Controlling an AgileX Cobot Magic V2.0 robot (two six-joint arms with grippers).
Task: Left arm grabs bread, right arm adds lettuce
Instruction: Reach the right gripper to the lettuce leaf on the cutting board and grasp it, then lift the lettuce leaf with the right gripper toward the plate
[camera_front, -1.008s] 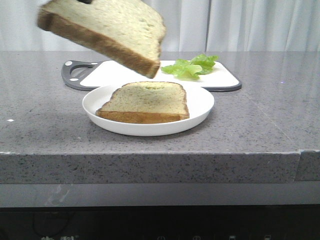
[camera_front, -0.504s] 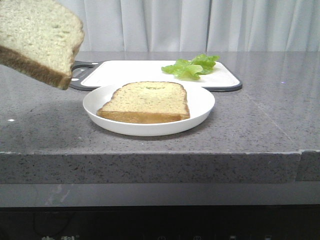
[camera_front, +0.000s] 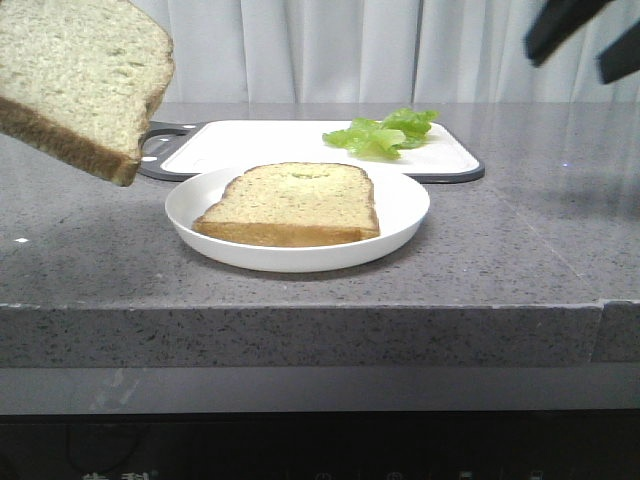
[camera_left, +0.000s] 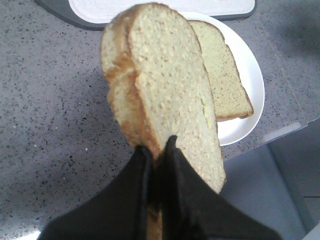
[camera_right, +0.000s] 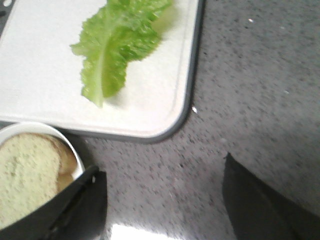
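Observation:
My left gripper (camera_left: 157, 145) is shut on the thick bread (camera_left: 160, 85) slice, pinching its crust edge. The bread (camera_front: 75, 85) hangs tilted in the air at the far left of the front view, beside the plate. The left arm itself does not show in the front view. My right gripper (camera_front: 585, 35) is open and empty, high at the upper right of the front view. In the right wrist view its fingers (camera_right: 80, 205) spread wide over bare counter, short of the lettuce (camera_right: 117, 45). The lettuce (camera_front: 382, 132) lies on the white cutting board (camera_front: 260, 145).
A white plate (camera_front: 400, 205) near the counter's front holds a thinner, flatter bread slice (camera_front: 295, 205). The cutting board has a dark grey rim and handle (camera_front: 145, 150) behind the plate. The grey speckled counter ends in a front edge (camera_front: 300, 310). White curtains hang behind.
The held bread swung from above the plate to the far left and now sits almost still. My right gripper has come into the front view at the upper right.

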